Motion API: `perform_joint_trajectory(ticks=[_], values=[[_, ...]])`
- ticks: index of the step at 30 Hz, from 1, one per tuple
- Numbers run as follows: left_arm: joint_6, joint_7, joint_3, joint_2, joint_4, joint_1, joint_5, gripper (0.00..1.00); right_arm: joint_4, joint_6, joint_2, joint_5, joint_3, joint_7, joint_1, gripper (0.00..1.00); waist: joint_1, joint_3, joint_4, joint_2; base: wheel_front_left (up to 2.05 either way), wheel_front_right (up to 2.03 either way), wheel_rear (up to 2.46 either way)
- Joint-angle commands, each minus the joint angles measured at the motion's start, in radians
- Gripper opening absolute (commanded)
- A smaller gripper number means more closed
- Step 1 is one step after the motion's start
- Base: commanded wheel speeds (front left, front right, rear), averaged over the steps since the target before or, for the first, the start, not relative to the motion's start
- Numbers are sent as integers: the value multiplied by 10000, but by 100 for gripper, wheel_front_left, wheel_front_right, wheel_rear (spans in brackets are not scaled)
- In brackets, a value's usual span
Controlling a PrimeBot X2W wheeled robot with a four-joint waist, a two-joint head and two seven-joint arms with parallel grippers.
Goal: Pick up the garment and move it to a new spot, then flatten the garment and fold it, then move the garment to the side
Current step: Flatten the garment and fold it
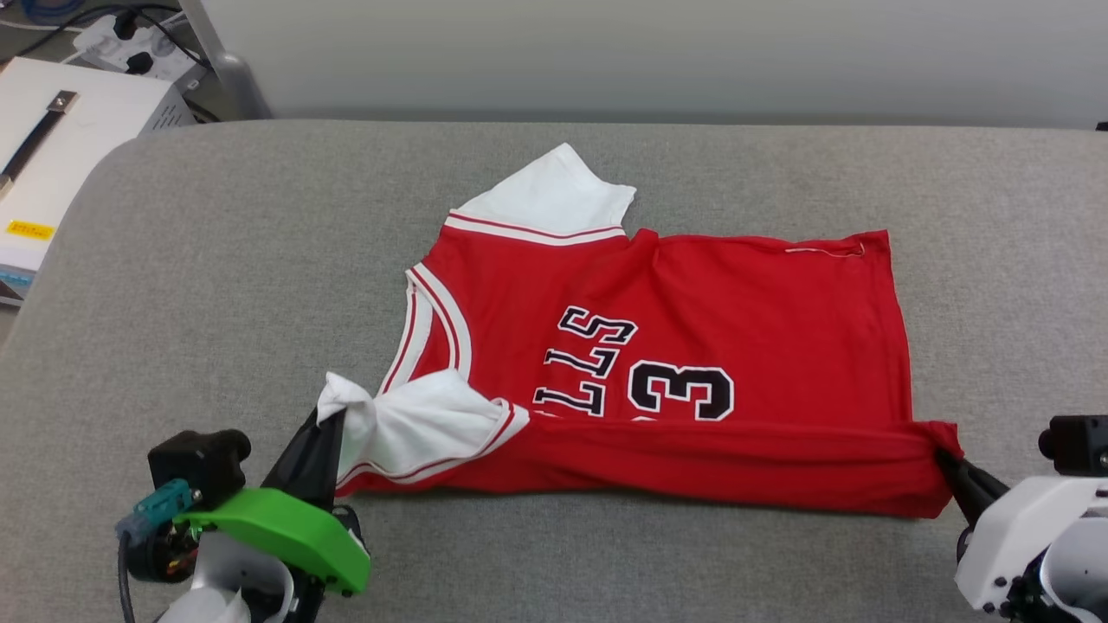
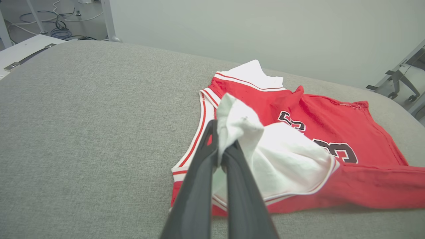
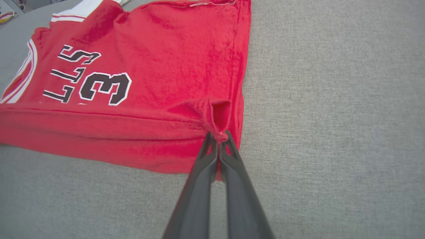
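Observation:
The garment (image 1: 744,337), a red jersey with white sleeves and black lettering, lies across the grey cushion with its near edge rolled up and lifted. My left gripper (image 1: 333,418) is shut on the bunched white sleeve (image 2: 239,119) at the garment's near left corner. My right gripper (image 1: 942,454) is shut on the red hem corner (image 3: 219,114) at the near right. In the left wrist view my left gripper (image 2: 221,149) pinches the sleeve between its dark fingers. In the right wrist view my right gripper (image 3: 219,135) pinches a small fold of red cloth. The far white sleeve (image 1: 554,199) lies flat.
The grey cushioned surface (image 1: 216,285) spreads wide around the jersey. A white box (image 1: 61,147) and a power strip with cables (image 1: 130,48) sit off the far left edge. A pale wall runs behind. Metal frame legs (image 2: 398,79) stand at the right in the left wrist view.

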Motion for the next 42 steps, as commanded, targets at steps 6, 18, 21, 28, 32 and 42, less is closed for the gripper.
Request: perform_joint_trajectory(ticks=[6,18,21,28,32,42], values=[[-666,-251,-80,-230,1190,-1568,84,0,689,-7,-338,104,170,-198,-1157,0,1,1050,-55,0,0,0,0],[-1992,-251,-443,-929,4663,-3304,-457,0,2896,-7,-578,491,1238,-1132,-2581,0,1,2043,-206,0,0,0,0],[-2257,-62,-615,-1102,5470,-3629,-551,0,3357,-7,-679,543,1484,-1323,-2742,0,1,2081,-184,0,0,0,0],[-2630,261,-824,-1396,6695,-4014,-856,38,4004,-7,-754,855,1795,-1759,-2821,100,1,1833,-114,0,0,0,0],[-2554,-74,-635,-1448,6975,-4002,-972,100,3864,-7,-690,955,1757,-2657,-2699,100,1,1443,-64,0,0,0,0],[-2324,-265,-204,-840,6767,-3496,-1191,100,3183,-7,-377,496,1669,-5274,-2028,100,1,403,-181,0,0,0,0]])
